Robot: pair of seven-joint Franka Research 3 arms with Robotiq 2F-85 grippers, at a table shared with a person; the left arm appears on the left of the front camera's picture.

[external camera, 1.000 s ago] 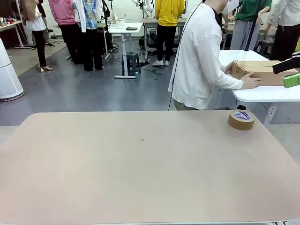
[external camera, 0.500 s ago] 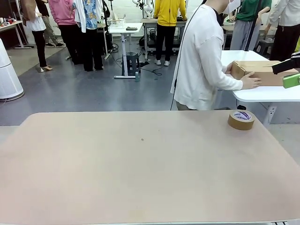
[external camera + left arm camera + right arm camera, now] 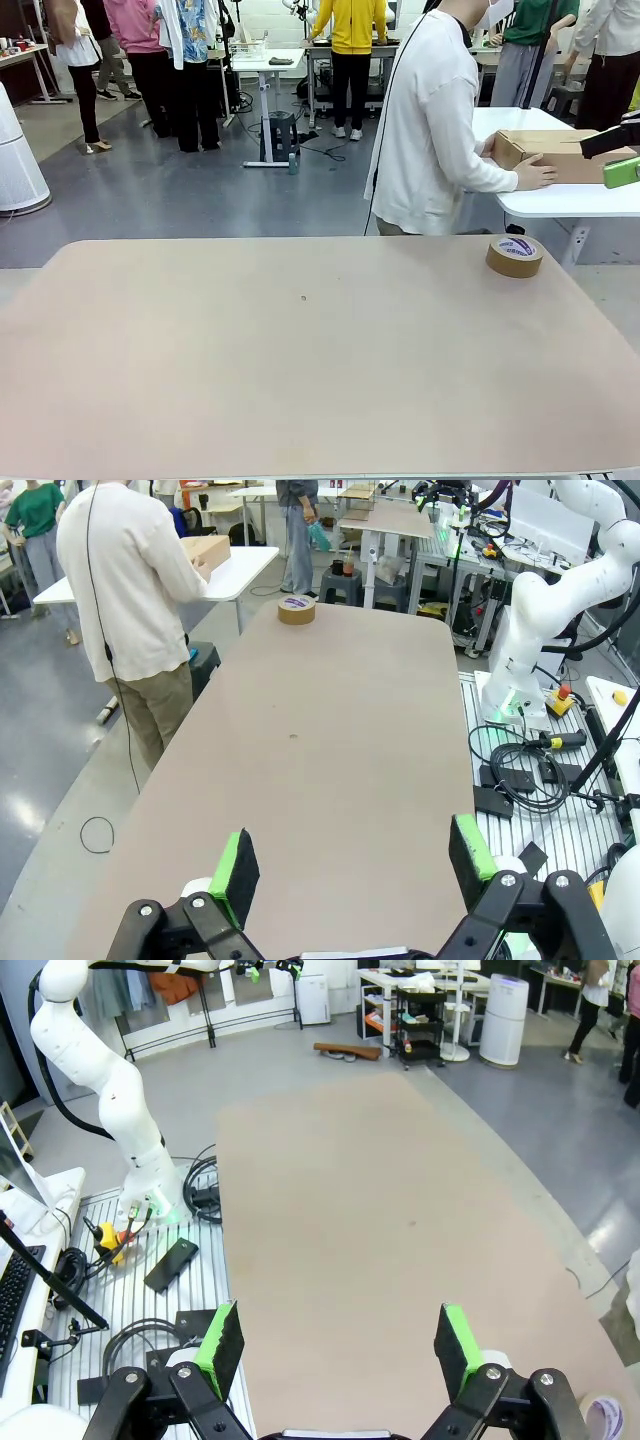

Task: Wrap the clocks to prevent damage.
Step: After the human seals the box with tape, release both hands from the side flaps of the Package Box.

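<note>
Since no bubble-wrap bundle lies on the beige table (image 3: 300, 350), the clocks cannot be placed from these pictures, and the only relation worth weighing is where the person's attention and hands are. The person (image 3: 430, 120) stands at the far edge, turned toward a white side table (image 3: 560, 200) off the robot's right, with a hand (image 3: 536, 172) resting against a cardboard box (image 3: 560, 152) there. Whether the clocks are in or behind that box cannot be told. A brown tape roll (image 3: 515, 255) lies flat near the far right corner of the beige table, well apart from both grippers. The left gripper (image 3: 355, 870) hangs high over the near end of the table with its 2 green-padded fingers spread wide and nothing between them; the right gripper (image 3: 335, 1345) hangs likewise, fingers wide apart and empty. Judging from this, anything handed across would probably arrive from the far right, which favours the right arm as the nearer one.
</note>
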